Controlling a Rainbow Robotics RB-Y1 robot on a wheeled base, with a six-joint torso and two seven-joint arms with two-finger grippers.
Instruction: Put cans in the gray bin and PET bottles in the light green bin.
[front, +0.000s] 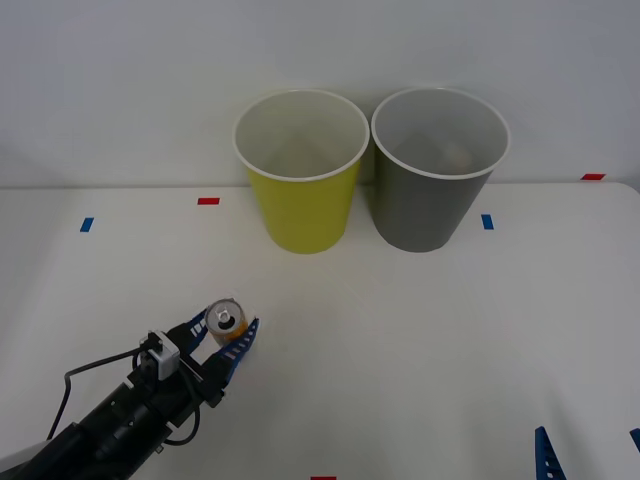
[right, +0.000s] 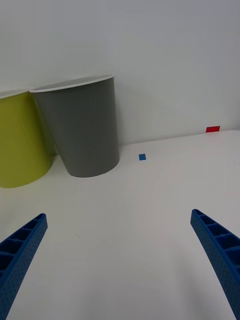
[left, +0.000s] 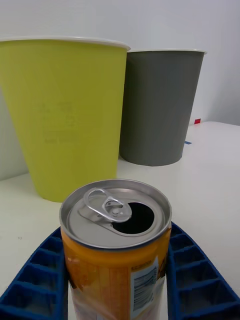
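The left gripper (front: 226, 333) has its blue ribbed fingers (left: 192, 265) pressed against both sides of the can (front: 226, 320), which stands upright between them with its silver top and open pull tab facing up. The can appears to sit on or just above the white table (front: 420, 340); which of the two cannot be told.

The main risk is the hold itself. The fingers meet the can on its smooth round wall, so a loose squeeze could let it slide down or twist once it is carried. A tilt of the wrist on the way could also tip the opened top and spill whatever is left inside.

The second risk is the target. Ahead of the gripper, the light green bin (front: 302, 180) is the nearer one, and the gray bin (front: 438, 175) stands just beside it, farther off toward the right gripper's side. A short reach would drop the can in the wrong bin, and a low path could knock the green rim.

The left arm (front: 110, 425) reaches forward low over the table, its wrist roughly level. The right gripper (right: 120, 260) waits well apart, its fingers spread wide and empty, pointed toward the gray bin.
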